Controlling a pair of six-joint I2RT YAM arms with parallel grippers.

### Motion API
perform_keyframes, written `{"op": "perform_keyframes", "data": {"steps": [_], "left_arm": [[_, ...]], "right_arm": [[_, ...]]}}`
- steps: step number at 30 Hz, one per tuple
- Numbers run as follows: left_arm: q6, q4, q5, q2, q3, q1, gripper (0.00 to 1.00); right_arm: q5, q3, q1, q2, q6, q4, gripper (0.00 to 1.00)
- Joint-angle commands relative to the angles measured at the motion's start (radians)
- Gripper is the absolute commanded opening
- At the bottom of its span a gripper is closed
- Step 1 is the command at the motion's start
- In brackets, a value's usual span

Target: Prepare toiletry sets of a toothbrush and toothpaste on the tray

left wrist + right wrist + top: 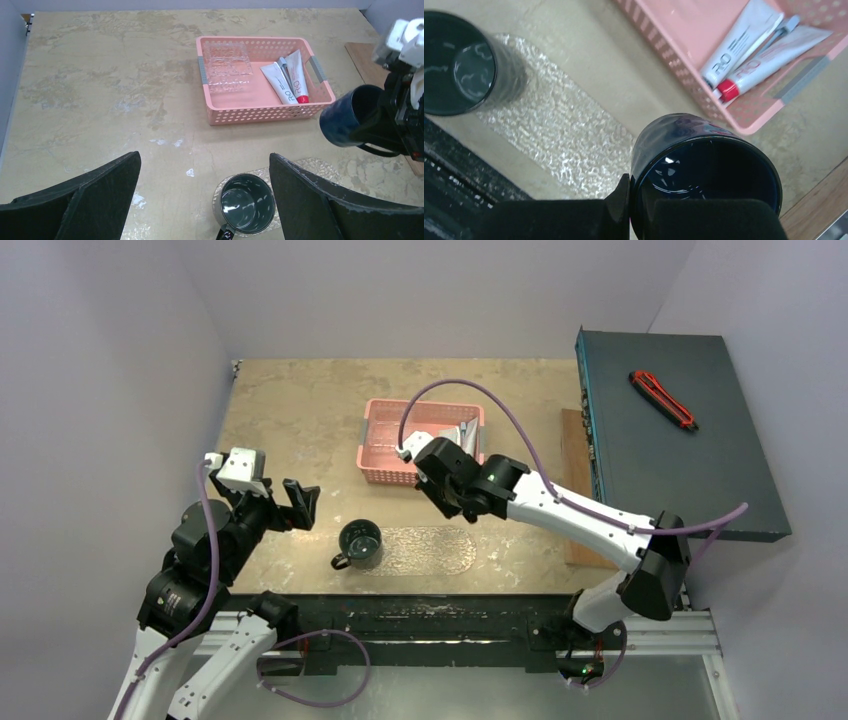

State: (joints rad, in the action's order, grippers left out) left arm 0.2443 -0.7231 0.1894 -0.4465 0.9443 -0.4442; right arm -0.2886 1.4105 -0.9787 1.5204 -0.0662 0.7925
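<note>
Toothpaste tubes (287, 82) are lying in the pink basket (260, 114) with a toothbrush (785, 26) wedged between them, none yet on the tray (435, 550). The right gripper (440, 488) is clenching a dark mug (704, 170) by its rim, holding it tilted above the surface, probably to set it beside the other mug (359, 543) standing on the tray's left end. The left gripper (204, 162) is hanging spread wide, grasping nothing. The tubes are hiding most of the brush, and from above the right arm is blocking part of the basket.

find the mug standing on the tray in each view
top external: mug low centre, on the tray's left end
left wrist: mug at bottom edge, right of centre
right wrist: mug in top left corner
shared landmark: pink basket, in all three
</note>
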Motion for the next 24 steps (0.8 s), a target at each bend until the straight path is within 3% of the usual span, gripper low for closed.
{"op": "perform_keyframes", "data": {"steps": [1, 12, 24], "left_arm": [[0.008, 0.028, -0.011, 0.009, 0.021, 0.009, 1.00], [0.009, 0.027, -0.018, 0.009, 0.022, 0.009, 1.00], [0.007, 0.028, -0.015, 0.006, 0.021, 0.008, 1.00]], "right_arm": [[0.021, -0.091, -0.038, -0.084, -0.086, -0.025, 0.00], [0.096, -0.293, -0.052, -0.145, -0.192, -0.115, 0.00], [0.136, -0.344, -0.055, -0.088, -0.215, -0.206, 0.00]]}}
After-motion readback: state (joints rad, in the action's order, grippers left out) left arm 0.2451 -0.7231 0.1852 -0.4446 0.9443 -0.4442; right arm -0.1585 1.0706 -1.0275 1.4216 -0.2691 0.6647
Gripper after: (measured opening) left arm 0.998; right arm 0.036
